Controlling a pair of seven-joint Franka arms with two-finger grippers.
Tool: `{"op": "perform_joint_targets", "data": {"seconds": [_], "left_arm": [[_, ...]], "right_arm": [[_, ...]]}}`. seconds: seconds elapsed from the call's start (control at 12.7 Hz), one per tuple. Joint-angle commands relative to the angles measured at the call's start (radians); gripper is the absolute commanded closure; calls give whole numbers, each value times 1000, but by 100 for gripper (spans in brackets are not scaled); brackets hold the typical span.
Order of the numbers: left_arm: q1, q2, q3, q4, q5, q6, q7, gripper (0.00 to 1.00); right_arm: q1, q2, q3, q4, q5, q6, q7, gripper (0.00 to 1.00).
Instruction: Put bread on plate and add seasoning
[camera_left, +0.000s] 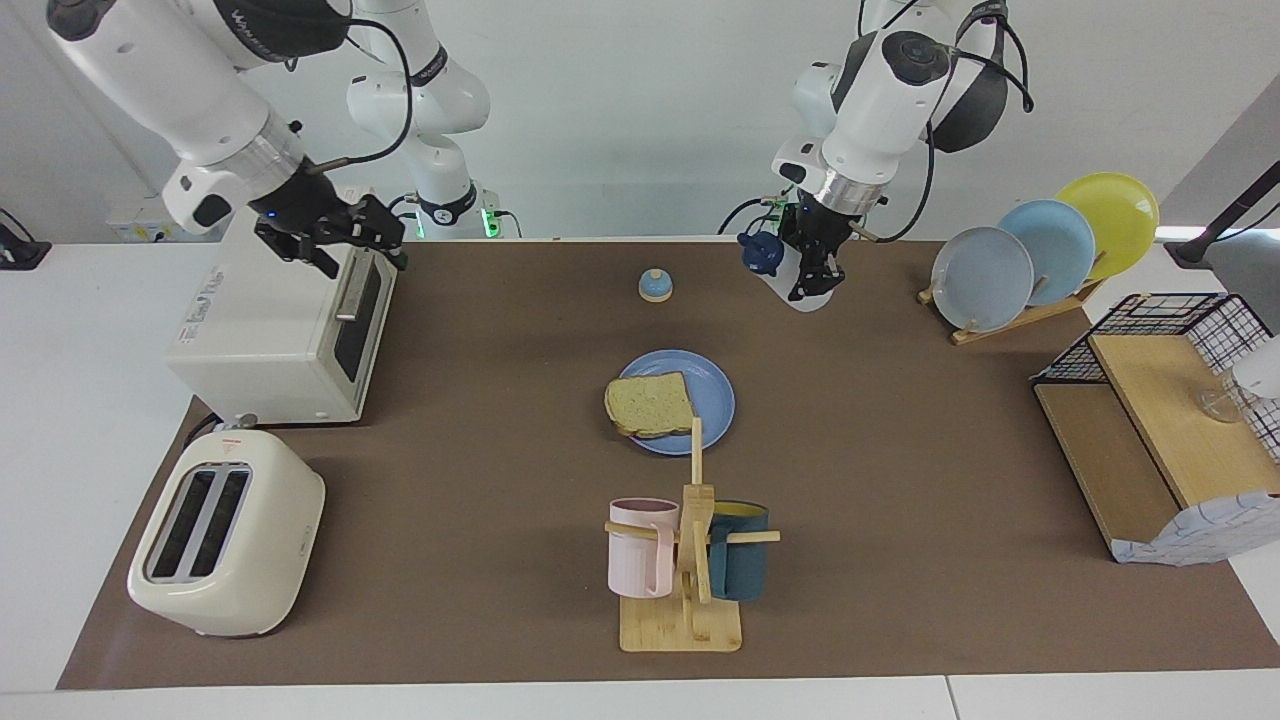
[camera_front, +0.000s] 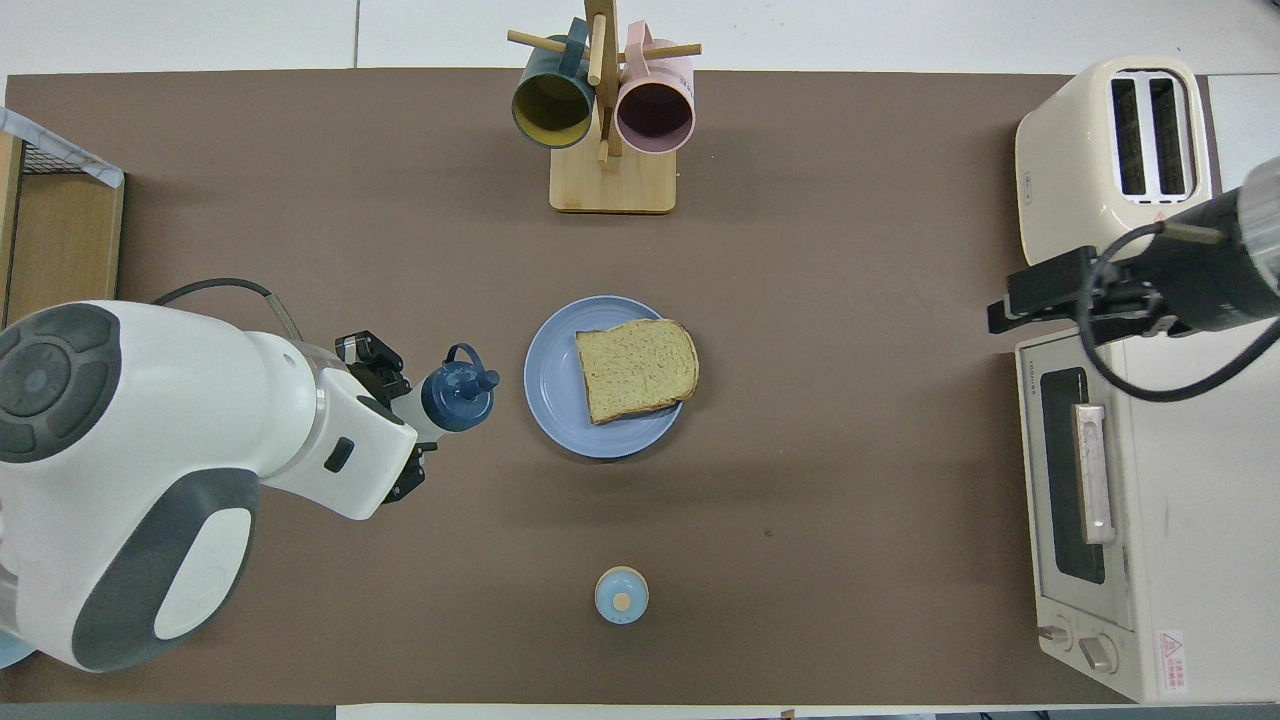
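1. Done: the bread (camera_front: 636, 368) lies on the plate (camera_front: 556, 385) at mid-table.
2. Left: seasoning. The left gripper (camera_left: 812, 268), clamped on the seasoning (camera_left: 783, 268), hangs over bare table near the plate, toward the left arm's end.
3. The right gripper (camera_left: 336, 238), fingers apart, hovers over the toaster oven (camera_left: 275, 335).

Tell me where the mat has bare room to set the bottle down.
Bare mat lies between the round blue plate and the wooden rack of upright plates, and between the cream toaster and the wooden mug tree. It is crowded between plate and mug tree.
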Motion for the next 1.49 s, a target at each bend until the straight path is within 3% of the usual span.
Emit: {"op": "perform_joint_targets", "data": {"seconds": [0.0,0.24,0.55,0.71,0.87,1.02,1.18,1.42], "left_arm": [[-3,-30,2,-24,20,12,-19,100],[-4,-30,2,-24,20,13,-31,100],[-6,-30,2,-24,20,13,-34,100],[-6,-31,2,-24,20,15,-36,100],[-6,-30,2,-24,20,18,-36,100],[-6,-30,2,-24,20,18,-36,100],[-7,-30,2,-24,20,18,-36,100],[-7,-30,2,-24,20,18,-36,100]], "right_arm": [[149,-19,17,-20,125,166,155,0],[387,-24,20,-65,136,464,339,4],[542,30,22,-62,133,636,454,37],[594,66,20,-59,121,702,494,46],[607,82,20,-62,95,700,494,47],[604,82,20,-60,92,693,490,56],[596,83,20,-60,89,692,484,57],[587,86,20,-51,90,690,484,66]]}}
